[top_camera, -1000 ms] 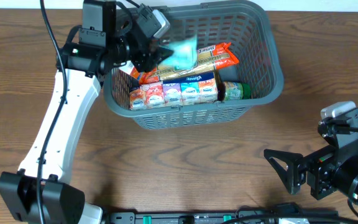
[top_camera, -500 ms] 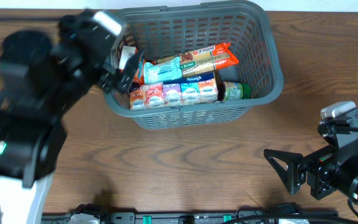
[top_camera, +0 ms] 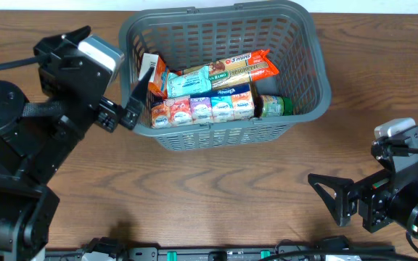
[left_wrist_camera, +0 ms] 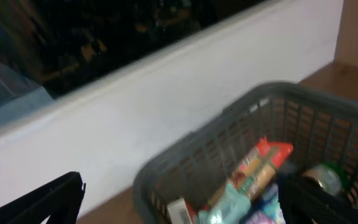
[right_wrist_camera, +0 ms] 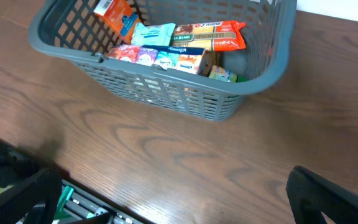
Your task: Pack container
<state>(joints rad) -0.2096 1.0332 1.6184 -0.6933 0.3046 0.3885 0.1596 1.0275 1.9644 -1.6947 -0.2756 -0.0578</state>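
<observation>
The dark grey basket (top_camera: 310, 54) stands at the back middle of the table, also in the left wrist view (left_wrist_camera: 185, 165) and right wrist view (right_wrist_camera: 166, 93). It holds a row of small cartons (top_camera: 202, 109), a teal packet (top_camera: 189, 82), an orange spaghetti pack (top_camera: 249, 65), a green can (top_camera: 274, 106) and an orange-white box (top_camera: 153, 72) leaning in its left corner. My left gripper (top_camera: 125, 109) is open and empty, just outside the basket's left wall. My right gripper (top_camera: 332, 199) is open and empty at the front right, far from the basket.
The wooden table (top_camera: 216, 188) stretches in front of the basket. A white wall (left_wrist_camera: 166, 106) runs behind the table. A black rail with green parts (right_wrist_camera: 73, 202) lies along the front edge.
My left gripper let go of the teal packet, which now lies in the basket on the cartons. The left arm pulled back out of the basket to the left. The right arm has not moved.
</observation>
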